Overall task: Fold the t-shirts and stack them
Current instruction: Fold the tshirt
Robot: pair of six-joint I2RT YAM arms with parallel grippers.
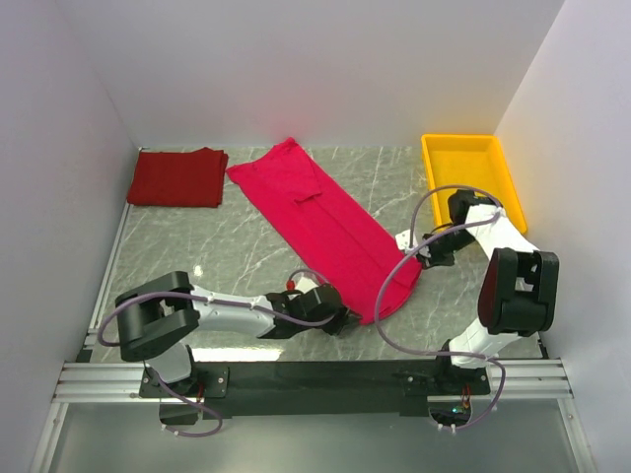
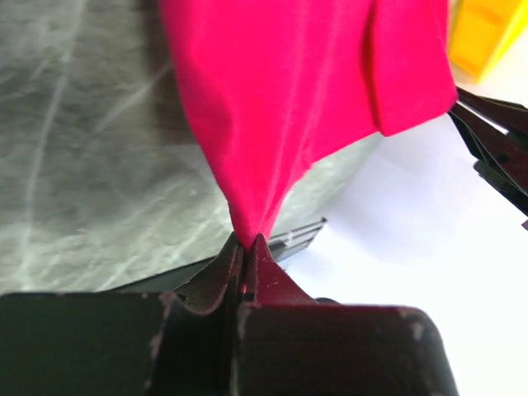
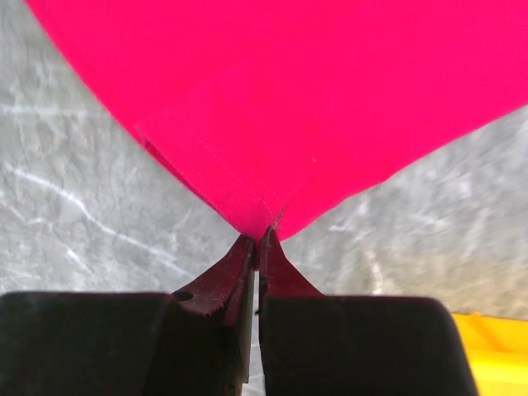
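left jaws right up at the lens, pinched together on a bunched corner of the crimson t-shirt (image 2: 305,91), cloth fanning up and away from the tips. same story on the right wrist: right jaws clamped tight on a hem corner of that shirt (image 3: 289,107), fabric spreading wide above them.

from above, the crimson t-shirt (image 1: 320,222) lies as a long strip on the grey marble desk (image 1: 197,251), its long axis running diagonally from the far middle down toward the near right. the near end is the held one: left arm (image 1: 237,313) at the near corner, right arm (image 1: 513,286) at the right-hand corner.

darker red t-shirt (image 1: 178,178) sits folded flat in the far left corner, close along the desk's left edge, just beside the crimson one's far end.

yellow tray (image 1: 431,163) is in the far right corner against the right wall, bare yellow floor showing, the right wrist just in front of its near edge.

open marble spreads left of the strip, between the folded shirt and the left arm. white walls close off three sides.
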